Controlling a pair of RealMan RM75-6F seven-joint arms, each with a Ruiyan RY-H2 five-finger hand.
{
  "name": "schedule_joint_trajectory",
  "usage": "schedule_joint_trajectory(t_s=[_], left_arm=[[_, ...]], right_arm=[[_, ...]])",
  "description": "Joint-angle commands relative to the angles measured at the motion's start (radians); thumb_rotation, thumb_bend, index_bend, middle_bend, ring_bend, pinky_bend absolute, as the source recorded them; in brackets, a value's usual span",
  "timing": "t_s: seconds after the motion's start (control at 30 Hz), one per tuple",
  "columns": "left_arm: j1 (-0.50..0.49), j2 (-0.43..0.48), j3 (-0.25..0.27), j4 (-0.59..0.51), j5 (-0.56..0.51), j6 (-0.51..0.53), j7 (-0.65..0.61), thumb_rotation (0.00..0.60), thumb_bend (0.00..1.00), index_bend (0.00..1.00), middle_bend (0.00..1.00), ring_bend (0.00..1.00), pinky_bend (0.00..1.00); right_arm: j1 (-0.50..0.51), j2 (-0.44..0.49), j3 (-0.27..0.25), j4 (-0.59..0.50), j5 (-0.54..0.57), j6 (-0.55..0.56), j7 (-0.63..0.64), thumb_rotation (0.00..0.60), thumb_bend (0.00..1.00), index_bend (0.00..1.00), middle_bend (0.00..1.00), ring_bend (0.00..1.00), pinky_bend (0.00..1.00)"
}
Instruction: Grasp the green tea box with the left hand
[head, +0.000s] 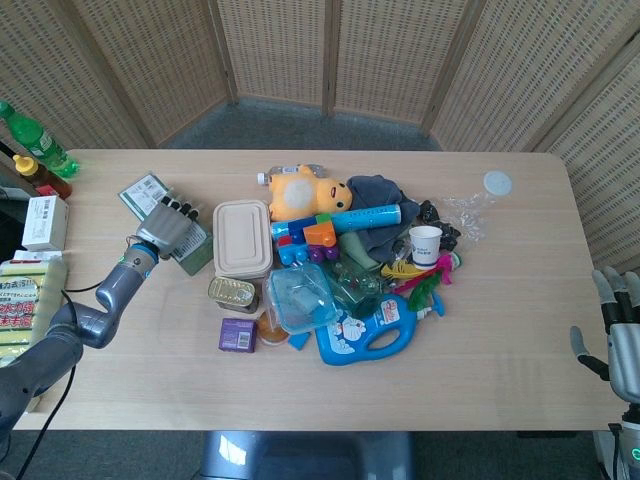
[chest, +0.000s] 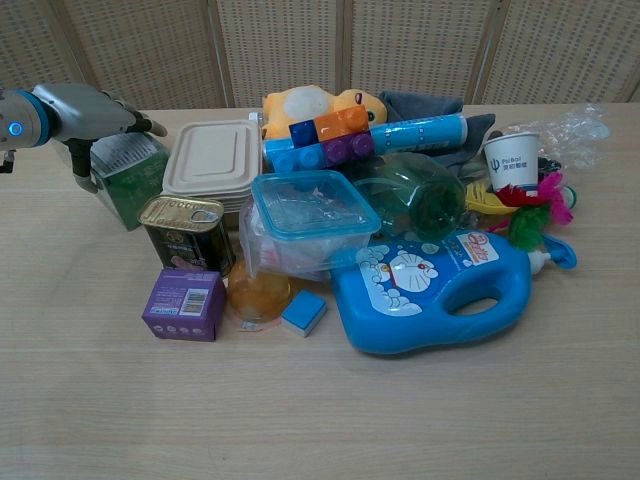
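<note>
Head view: my left hand (head: 167, 225) lies on top of the tea box (head: 150, 197), fingers (head: 180, 209) spread flat over its upper face and pointing toward the beige container (head: 241, 238). The box sits on the table's (head: 480, 340) left part, just beside that container. I can't tell whether the fingers wrap an edge; from here it reads as resting on the box rather than a closed grip. My right hand (head: 622, 338) is at the lower right, off the table edge, fingers straight and apart, holding nothing. Clutter heap in the middle: tin can (head: 233, 293), purple box (head: 238, 334), blue jug (head: 375, 330), plush toy (head: 300, 192), paper cup (head: 425, 243).

Chest view: left hand (chest: 85, 110) covers the top of the tea box (chest: 135, 180), a thumb coming down the box's left side, fingers (chest: 140, 122) reaching over the top toward the container (chest: 212, 156). Box stands on the table (chest: 320, 420), close behind the can (chest: 184, 232). Right hand not visible here.
</note>
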Motion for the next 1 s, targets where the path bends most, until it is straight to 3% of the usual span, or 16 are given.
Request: schedule_joint_trajectory(t_s=[0.03, 0.23, 0.3, 0.37, 0.43, 0.53, 0.83, 1.0], left_arm=[[-0.016, -0.027, -0.004, 0.028, -0.01, -0.015, -0.001, 0.6, 0.04, 0.0, 0.0, 0.0, 0.0], [-0.033, -0.072, -0.005, 0.08, 0.0, 0.0, -0.022, 0.6, 0.05, 0.01, 0.0, 0.01, 0.0], [-0.035, -0.08, -0.002, 0.092, 0.006, 0.004, -0.033, 0.6, 0.06, 0.08, 0.03, 0.08, 0.0], [-0.038, -0.087, 0.001, 0.104, 0.012, 0.002, -0.048, 0.6, 0.08, 0.24, 0.15, 0.25, 0.09], [-0.039, -0.091, 0.002, 0.113, 0.017, 0.001, -0.067, 0.6, 0.1, 0.35, 0.28, 0.42, 0.25], [-0.038, -0.093, 0.002, 0.117, 0.021, 0.0, -0.103, 0.6, 0.14, 0.48, 0.43, 0.57, 0.41], [-0.02, -0.08, 0.007, 0.129, 0.052, 0.053, -0.228, 0.6, 0.22, 0.63, 0.58, 0.74, 0.6], [-0.011, -0.067, 0.013, 0.129, 0.069, 0.076, -0.288, 0.6, 0.25, 0.64, 0.59, 0.77, 0.65]], right_arm=[[-0.001, 0.0, 0.0, 0.0, -0.002, 0.001, 0.0, 0.494, 0.42, 0.02, 0.0, 0.0, 0.0], [-0.004, 0.001, 0.001, 0.0, -0.005, 0.005, 0.001, 0.492, 0.42, 0.02, 0.0, 0.0, 0.0], [-0.006, 0.001, 0.001, 0.001, -0.005, 0.007, 0.002, 0.492, 0.42, 0.02, 0.0, 0.0, 0.0], [-0.008, 0.001, 0.001, 0.002, -0.004, 0.008, 0.003, 0.493, 0.42, 0.02, 0.0, 0.0, 0.0], [-0.01, 0.001, 0.001, 0.003, -0.003, 0.008, 0.003, 0.494, 0.42, 0.02, 0.0, 0.0, 0.0], [-0.011, 0.0, 0.001, 0.005, -0.002, 0.007, 0.003, 0.492, 0.42, 0.02, 0.0, 0.0, 0.0], [-0.009, -0.003, 0.004, 0.007, 0.001, 0.0, 0.005, 0.495, 0.42, 0.02, 0.0, 0.0, 0.0], [-0.007, -0.005, 0.005, 0.007, 0.0, -0.004, 0.003, 0.496, 0.42, 0.02, 0.0, 0.0, 0.0]])
